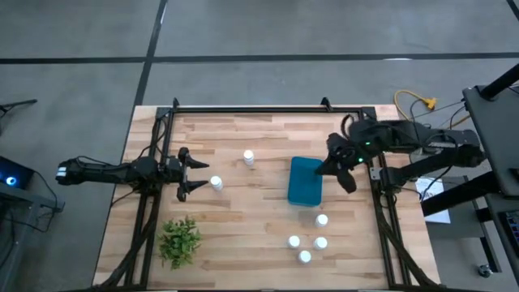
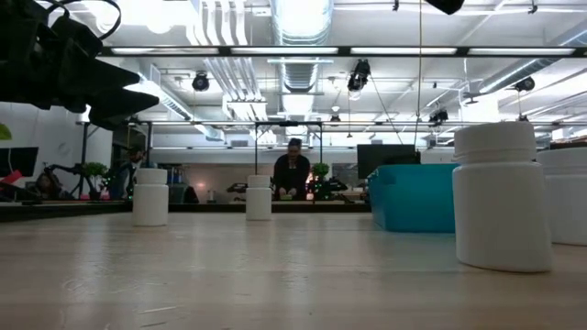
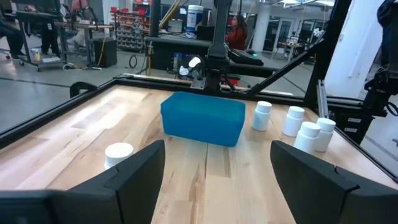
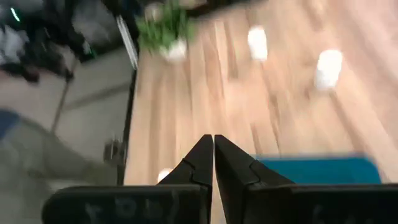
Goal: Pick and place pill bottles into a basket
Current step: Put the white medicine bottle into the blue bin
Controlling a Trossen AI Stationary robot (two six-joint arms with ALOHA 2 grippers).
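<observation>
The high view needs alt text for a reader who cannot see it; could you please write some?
Six white pill bottles stand on a wooden table: two near the open left hand, four below the teal basket, where the shut right hand hovers.

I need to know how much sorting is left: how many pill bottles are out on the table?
6. Two stand left of the basket: one by the open left claw, one farther back. Four cluster in front of the basket. None shows inside it.

No text, label, brand or number can be read anywhere; faint raised marks on the right gripper (image 4: 213, 163) body are too blurred to make out
</observation>
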